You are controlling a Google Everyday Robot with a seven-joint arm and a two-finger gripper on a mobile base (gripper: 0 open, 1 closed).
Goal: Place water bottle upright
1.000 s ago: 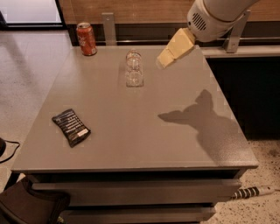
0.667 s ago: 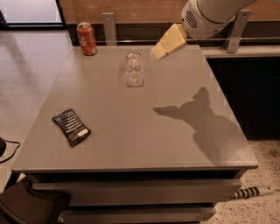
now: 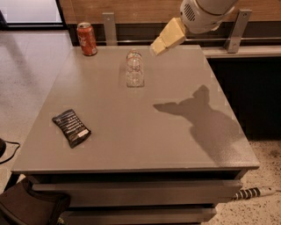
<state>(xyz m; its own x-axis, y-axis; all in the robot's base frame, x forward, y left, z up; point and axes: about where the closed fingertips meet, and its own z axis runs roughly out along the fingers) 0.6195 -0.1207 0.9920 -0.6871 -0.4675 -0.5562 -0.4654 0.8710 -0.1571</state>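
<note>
Above the far edge of the table (image 3: pixel 131 149), right of centre, the gripper (image 3: pixel 157 47) hangs in the air on the end of a white arm (image 3: pixel 204 13) that enters from the top right corner. Its cream-coloured tip points down and to the left. It touches nothing and carries nothing. Whether the gripper is open or closed cannot be told from this angle.

The bottle (image 3: pixel 135 69) lies on the far half of the table, near the middle of its width. It is on its side, base toward the near edge and top toward the far edge. It is clear and ribbed. The gripper tip is just to the right of the bottle's top and apart from it.

Other items on the table:
- A red can (image 3: pixel 87 38) stands upright at the far left corner, well apart from the bottle.
- A dark flat packet (image 3: pixel 71 128) lies near the left edge on the near half, turned at an angle to the table edges.

The shadow (image 3: pixel 197 118) of the arm falls on the right half of the grey surface.

On the floor, a dark bag (image 3: pixel 26 208) lies at the near left corner of the table, and a striped cable (image 3: pixel 252 192) lies at the near right.
</note>
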